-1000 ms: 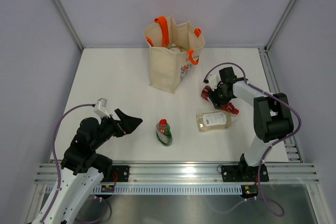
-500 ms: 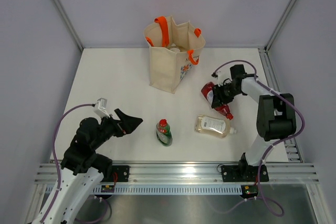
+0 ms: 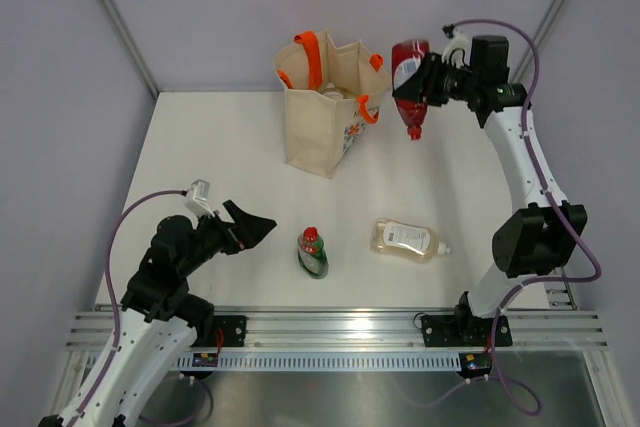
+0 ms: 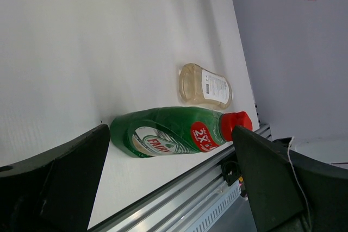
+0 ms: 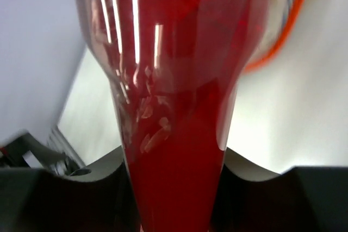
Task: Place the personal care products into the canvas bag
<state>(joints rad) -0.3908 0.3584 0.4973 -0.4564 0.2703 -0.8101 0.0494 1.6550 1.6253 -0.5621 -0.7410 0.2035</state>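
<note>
My right gripper (image 3: pixel 432 84) is shut on the red bottle (image 3: pixel 408 87), held high in the air just right of the canvas bag (image 3: pixel 325 112), cap hanging down. The red bottle (image 5: pixel 174 107) fills the right wrist view between the fingers. The green bottle with red cap (image 3: pixel 312 252) stands on the table near the front; it also shows in the left wrist view (image 4: pixel 174 131). A clear bottle (image 3: pixel 405 239) lies to its right, also in the left wrist view (image 4: pixel 205 85). My left gripper (image 3: pixel 255 229) is open and empty, left of the green bottle. Something pale shows inside the bag.
The white table (image 3: pixel 220 147) is bounded by grey walls and metal posts. A slotted rail (image 3: pixel 340 332) runs along the near edge. The bag's orange handles (image 3: pixel 310 57) stand up at its top.
My right gripper has lifted the red bottle from the table at the right up and back, to beside the bag's top. The clear bottle shifted slightly. The left arm has barely moved.
</note>
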